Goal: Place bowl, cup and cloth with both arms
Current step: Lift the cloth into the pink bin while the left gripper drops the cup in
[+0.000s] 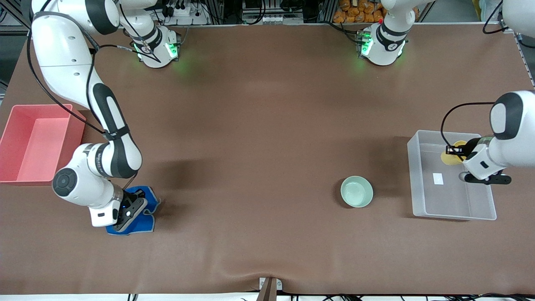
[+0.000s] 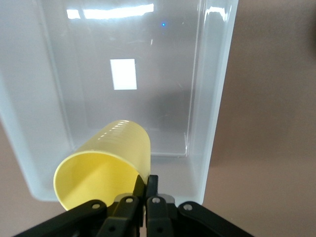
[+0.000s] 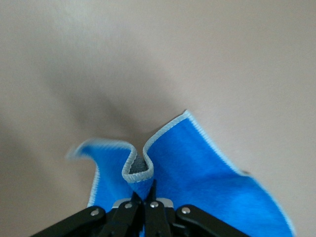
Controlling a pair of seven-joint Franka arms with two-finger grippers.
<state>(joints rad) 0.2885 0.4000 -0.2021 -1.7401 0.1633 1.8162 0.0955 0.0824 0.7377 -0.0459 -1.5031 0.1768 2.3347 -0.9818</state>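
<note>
- Front view, nearest: right gripper (image 1: 133, 208) clamped on a raised fold of the cloth (image 1: 144, 221), by the right arm's table end.
- Bowl (image 1: 356, 191): upright on table, beside clear bin (image 1: 453, 215).
- Left gripper (image 2: 145, 190): pinching cup (image 2: 106, 165) rim, cup tilted over bin.
- Farthest: pink bin (image 1: 29, 146).

One bowl (image 1: 356, 191), one cup (image 2: 106, 165), one cloth (image 1: 134, 214), seemingly two bins (image 1: 453, 213).

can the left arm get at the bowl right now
Probably not yet: the left end effector is shut on the cup over the clear bin. The bowl sits open beside that bin.
</note>
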